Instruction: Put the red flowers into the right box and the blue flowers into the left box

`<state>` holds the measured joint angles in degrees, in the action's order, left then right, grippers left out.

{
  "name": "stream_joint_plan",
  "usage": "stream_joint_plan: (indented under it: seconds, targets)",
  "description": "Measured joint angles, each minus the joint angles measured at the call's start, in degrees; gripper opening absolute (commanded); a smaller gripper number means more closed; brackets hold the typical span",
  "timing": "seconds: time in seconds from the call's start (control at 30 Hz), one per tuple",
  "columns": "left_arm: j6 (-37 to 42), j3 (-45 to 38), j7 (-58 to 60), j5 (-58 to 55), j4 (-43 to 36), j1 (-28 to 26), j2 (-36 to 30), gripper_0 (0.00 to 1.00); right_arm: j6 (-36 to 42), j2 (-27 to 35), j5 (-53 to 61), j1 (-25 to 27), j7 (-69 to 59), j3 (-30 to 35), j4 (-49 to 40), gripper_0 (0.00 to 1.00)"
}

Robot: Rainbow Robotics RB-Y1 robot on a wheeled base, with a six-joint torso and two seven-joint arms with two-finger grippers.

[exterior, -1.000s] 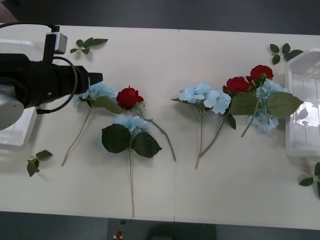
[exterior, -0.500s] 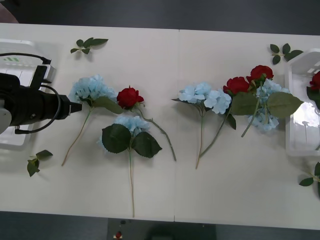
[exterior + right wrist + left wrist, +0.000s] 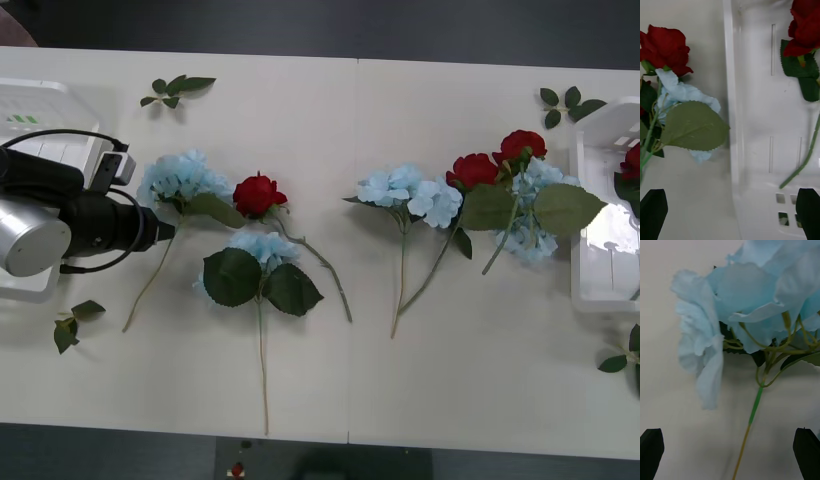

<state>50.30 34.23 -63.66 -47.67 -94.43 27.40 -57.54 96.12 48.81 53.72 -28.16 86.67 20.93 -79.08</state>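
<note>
The left gripper (image 3: 730,455) hovers low over the table (image 3: 350,380), just beside the leftmost of the blue flowers (image 3: 180,178), with its black fingers (image 3: 651,453) spread apart on either side of that flower's thin stem and clamped on nothing. The left arm reaches in over the left box (image 3: 40,125), which sits at the table's left edge. Another blue cluster lies below a red rose near the middle-left, and more blue flowers sit mixed with the red flowers (image 3: 495,160) toward the right. The right gripper (image 3: 730,213) hangs above the rim of the right box (image 3: 600,170), its fingers wide apart and empty. One red rose (image 3: 805,26) already lies inside that box, its stem running along the glossy bottom. Loose green leaf sprigs (image 3: 175,90) lie scattered near the table's corners.
</note>
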Motion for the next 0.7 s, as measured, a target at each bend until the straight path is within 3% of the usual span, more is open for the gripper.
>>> stream_joint_plan:
  seconds: [0.3, 0.47, 0.7]
  targets:
    - [0.0, 3.75, -1.73, 0.0, 1.91, 3.02, 3.48, 1.0, 8.96, -5.33, -0.13, -7.11, -9.66, 0.0, 0.0, 1.0]
    - [-0.48, 7.13, -1.73, 0.0, 3.76, 4.45, 3.48, 1.0, 13.22, -8.97, -2.43, -10.23, -22.35, -0.28, 0.0, 1.0]
    - [-3.2, 10.69, -1.73, -0.01, 8.6, 7.33, 4.29, 1.0, 13.96, -11.52, -8.56, -13.19, -29.71, -5.87, 0.0, 1.0]
